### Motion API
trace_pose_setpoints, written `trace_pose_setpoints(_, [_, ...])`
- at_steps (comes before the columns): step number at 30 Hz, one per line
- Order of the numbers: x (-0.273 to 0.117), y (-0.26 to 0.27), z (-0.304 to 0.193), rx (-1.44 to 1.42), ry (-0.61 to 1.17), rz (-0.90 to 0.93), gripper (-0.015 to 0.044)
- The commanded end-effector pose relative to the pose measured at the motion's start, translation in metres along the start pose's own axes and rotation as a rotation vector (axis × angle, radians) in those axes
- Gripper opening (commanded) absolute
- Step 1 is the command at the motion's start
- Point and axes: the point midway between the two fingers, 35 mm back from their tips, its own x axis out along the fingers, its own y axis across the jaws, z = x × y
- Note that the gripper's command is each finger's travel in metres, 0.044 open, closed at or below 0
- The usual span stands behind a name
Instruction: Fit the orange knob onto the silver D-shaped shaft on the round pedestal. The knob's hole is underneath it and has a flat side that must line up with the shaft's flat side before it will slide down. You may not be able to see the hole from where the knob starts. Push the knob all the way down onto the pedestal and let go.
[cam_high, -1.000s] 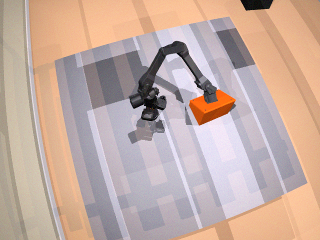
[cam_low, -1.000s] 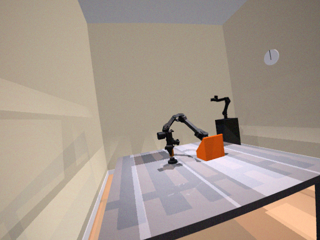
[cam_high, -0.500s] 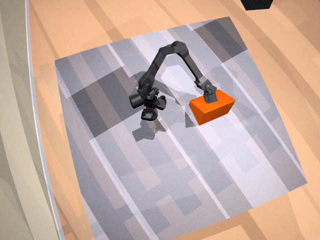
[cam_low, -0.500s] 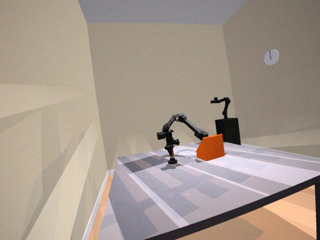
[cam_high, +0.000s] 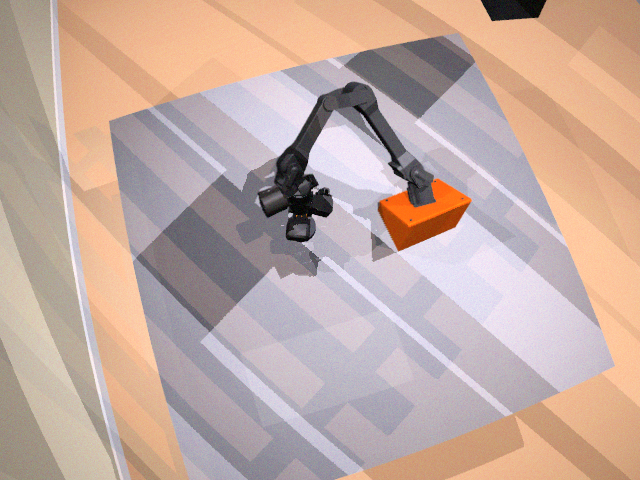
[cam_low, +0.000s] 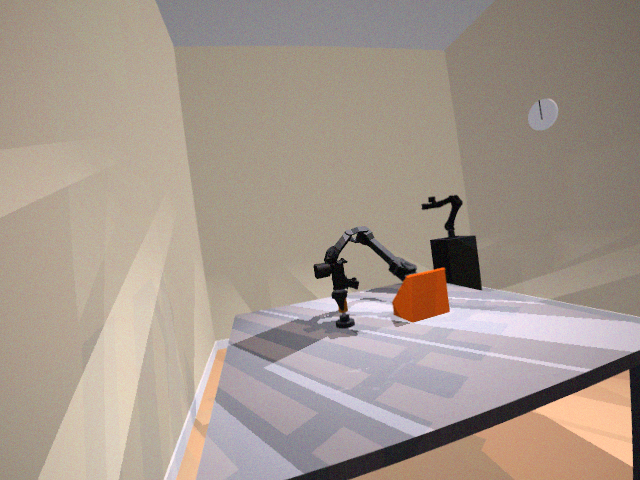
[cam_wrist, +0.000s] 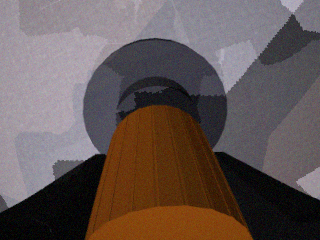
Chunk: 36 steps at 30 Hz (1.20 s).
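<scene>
The gripper (cam_low: 341, 303) (cam_wrist: 162, 165) points down and is shut on the orange knob (cam_low: 344, 305) (cam_wrist: 162, 185). In the wrist view the knob stands between the two black fingers, its round top nearest the camera. The dark round pedestal (cam_low: 345, 323) (cam_wrist: 150, 56) stands on the table under the knob, with a raised round collar in its middle. The knob's lower end overlaps the near part of the collar in the wrist view. The silver shaft and the knob's hole are hidden, and whether any gap remains below the knob cannot be told. In the top view the gripper largely hides knob and pedestal.
The arm's orange base block (cam_high: 431, 217) (cam_low: 424, 297) stands on the table (cam_high: 361, 413) (cam_low: 330, 403), to the right of the pedestal in the top and exterior views. A second dark arm on a black stand (cam_low: 457, 263) is beyond the table. Patchy shadows and light stripes cross the tabletop.
</scene>
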Motion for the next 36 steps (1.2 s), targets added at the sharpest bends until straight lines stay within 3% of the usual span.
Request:
trace_pose_setpoints(1, [0.0023, 0.0001, 0.0000, -0.089, 0.002, 0.003, 0.0000])
trace_pose_setpoints(36, [-0.0009, 0.0006, -0.0004, -0.114, 0.001, 0.003, 0.0000])
